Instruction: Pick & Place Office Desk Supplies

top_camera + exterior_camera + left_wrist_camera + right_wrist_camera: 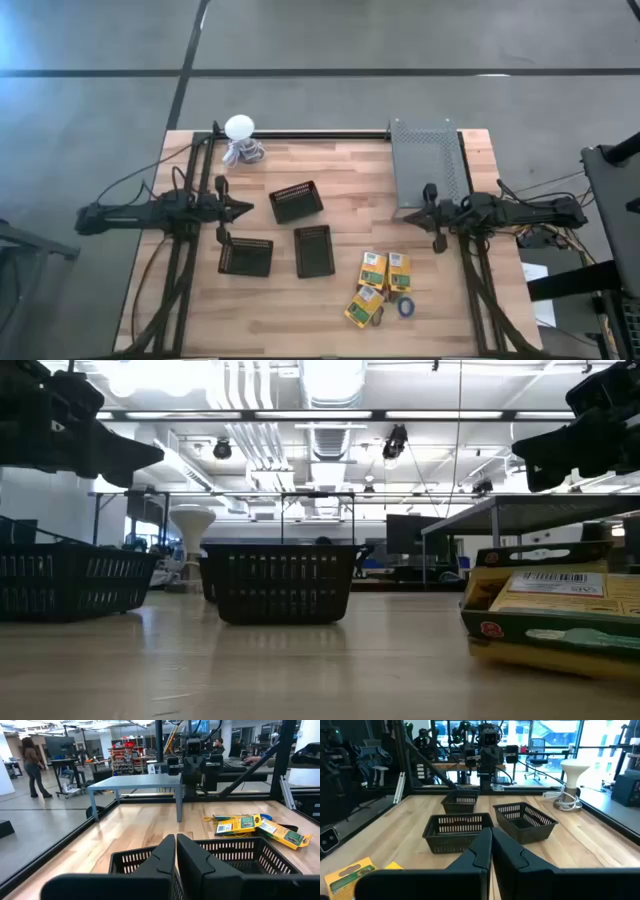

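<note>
Several yellow-and-green boxes lie flat on the near right part of the table, with a blue ring beside them. The boxes also show in the left wrist view, and one in the right wrist view. My left gripper hovers shut above the table's left side, next to a black basket. My right gripper hovers shut at the table's right, by the grey shelf's near edge and farther back than the boxes. In the low view both grippers hang high, the left and the right.
Three black mesh baskets stand mid-table: one farther back, two nearer. A grey metal shelf stands at the far right. A white ball-topped object sits at the far left edge. A person stands in the room beyond.
</note>
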